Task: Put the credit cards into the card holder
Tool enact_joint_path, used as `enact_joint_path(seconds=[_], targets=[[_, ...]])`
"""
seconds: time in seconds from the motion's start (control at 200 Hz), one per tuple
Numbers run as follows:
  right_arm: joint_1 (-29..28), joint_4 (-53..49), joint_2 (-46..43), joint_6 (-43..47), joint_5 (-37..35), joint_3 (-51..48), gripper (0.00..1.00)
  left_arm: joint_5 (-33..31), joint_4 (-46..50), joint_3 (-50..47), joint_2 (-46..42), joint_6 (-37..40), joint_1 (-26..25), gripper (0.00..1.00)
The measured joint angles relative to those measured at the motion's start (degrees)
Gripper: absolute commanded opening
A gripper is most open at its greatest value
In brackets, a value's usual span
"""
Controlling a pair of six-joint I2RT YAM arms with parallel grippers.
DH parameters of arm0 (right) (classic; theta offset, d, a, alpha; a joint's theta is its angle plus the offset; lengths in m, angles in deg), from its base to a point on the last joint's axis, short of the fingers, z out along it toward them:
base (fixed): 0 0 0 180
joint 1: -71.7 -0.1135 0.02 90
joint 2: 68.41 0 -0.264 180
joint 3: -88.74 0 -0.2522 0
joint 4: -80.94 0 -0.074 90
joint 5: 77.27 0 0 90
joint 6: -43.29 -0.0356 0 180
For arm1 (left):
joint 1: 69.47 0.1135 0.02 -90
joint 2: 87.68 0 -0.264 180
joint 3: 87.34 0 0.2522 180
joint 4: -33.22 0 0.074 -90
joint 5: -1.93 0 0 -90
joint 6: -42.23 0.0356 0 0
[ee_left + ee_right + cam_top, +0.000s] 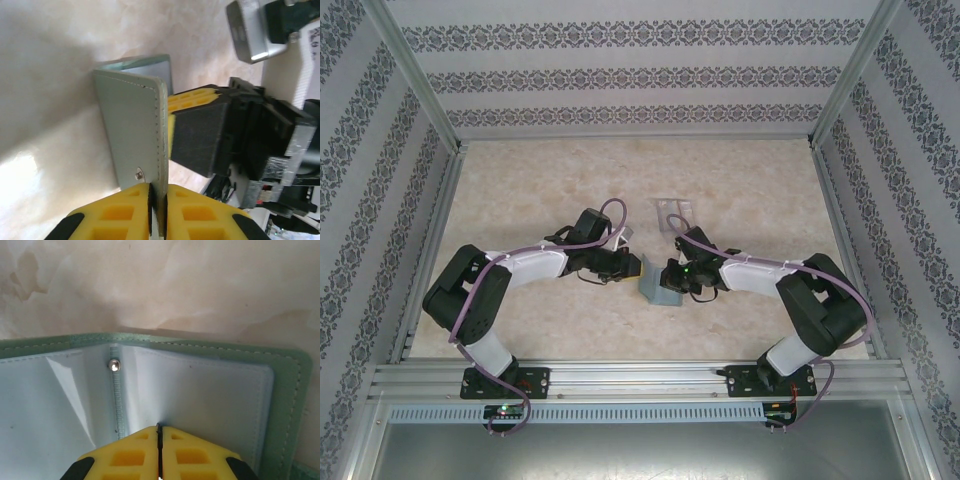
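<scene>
Card holder (pixel 658 287): a sage-green folding type with stitched edges. It is laid with one half flat on the marbled worktop (pixel 540 190), between the two arms, and is partly opened.

Left hand (pixel 158 207): the yellow fingertips are closed on the stitched edge of one cover flap. In the left wrist view the flap is seen clamped between them, and the cover is held upright.

Right hand (pixel 158 442): the yellow fingertips are pressed fully together. They are set against the inside of the opened holder, on the face of the right-hand clear plastic pocket. It cannot be told whether a pocket sheet is caught between them. From above, this hand is seen meeting the holder from the right, directly opposite the left hand.

Interior: two clear pockets are laid out either side of the centre fold. A metal snap stud (pixel 115 365) is fitted beside the fold, near the top edge.

Credit cards (pixel 670 212): a small flat grey rectangle is seen lying on the worktop beyond the holder, toward the far wall. It is apart from the holder and from both hands. Its count and markings cannot be made out.
</scene>
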Motion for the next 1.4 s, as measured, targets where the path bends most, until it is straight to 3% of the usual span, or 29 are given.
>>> enact_joint_path(seconds=[0.455,0.664,0.829,1.114,1.399], targets=[[0.11,3.28,0.17,-0.85,0.74,-1.22,0.07,2.32,-2.38,0.02,1.38,-1.16,0.00,0.06],[0.13,3.30,0.20,-0.85,0.81,-1.22,0.06,2.95,-2.49,0.83,2.27,-0.72,0.00,0.14],[0.13,3.52,0.31,-0.85,0.94,-1.22,0.08,3.08,-2.34,0.98,2.49,-0.28,0.00,0.27],[0.09,3.39,-0.09,-0.96,0.98,-1.22,0.20,3.10,-2.32,1.31,2.93,-0.31,0.00,0.27],[0.09,0.48,-1.81,-0.55,-0.39,-1.22,0.22,3.10,-2.32,1.31,2.99,-0.26,0.00,0.27]])
